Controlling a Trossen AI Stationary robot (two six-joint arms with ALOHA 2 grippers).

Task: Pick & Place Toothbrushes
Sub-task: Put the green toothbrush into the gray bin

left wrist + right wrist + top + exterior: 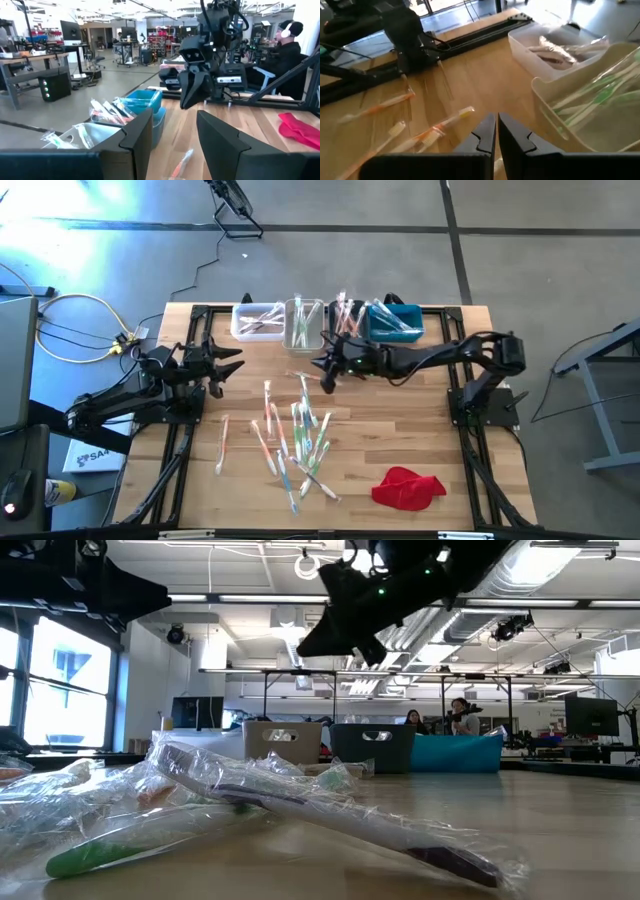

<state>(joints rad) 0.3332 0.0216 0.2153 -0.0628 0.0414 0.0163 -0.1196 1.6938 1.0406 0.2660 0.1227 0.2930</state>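
the right gripper [325, 376], jaws closed and empty, hangs above the toothbrushes [295, 438] near the bins [303, 325]; the left gripper [228, 365] waits left, jaws partly open.

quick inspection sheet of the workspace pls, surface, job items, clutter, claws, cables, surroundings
surface: wooden table, bare wood between items
job's things: wrapped toothbrushes scattered mid-table; more already in the bins along the far edge
clutter: red cloth near the front right
grippers: left claw open, empty, at table's left; right claw shut, empty, above the pile near the bins
cables: yellow and black cables on the floor, left
surroundings: open lab, desks, seated people behind
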